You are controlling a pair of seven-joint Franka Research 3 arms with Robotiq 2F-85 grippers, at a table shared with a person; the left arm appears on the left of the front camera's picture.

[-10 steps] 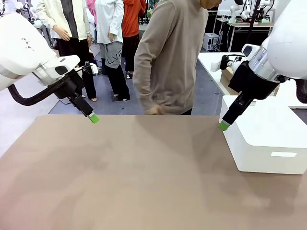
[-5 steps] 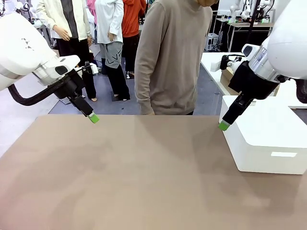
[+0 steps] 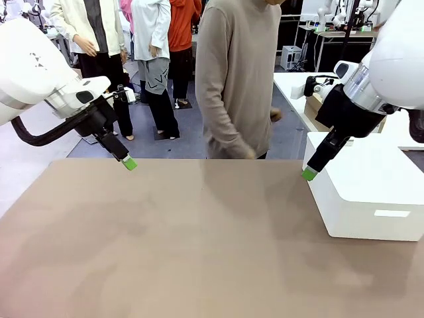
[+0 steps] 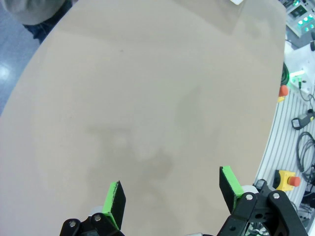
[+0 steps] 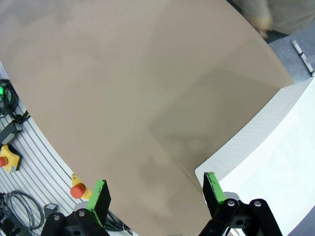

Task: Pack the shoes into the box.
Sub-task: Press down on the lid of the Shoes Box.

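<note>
I hold the left gripper (image 3: 130, 163) above the far left of the tan table (image 3: 199, 245), at about ten o'clock from the table's middle. In the left wrist view its jaws stand wide apart, with bare tabletop between the green pads (image 4: 114, 196) and nothing pinched. The right gripper (image 3: 309, 174) hangs at about two o'clock, just beside the near corner of the big white block (image 3: 371, 192); its jaws are spread too, with tabletop and the block's edge beyond them. A person in a beige sweater (image 3: 238, 79) stands at twelve o'clock, at the far edge. I cannot place the shoes or the box against either set of jaws.
</note>
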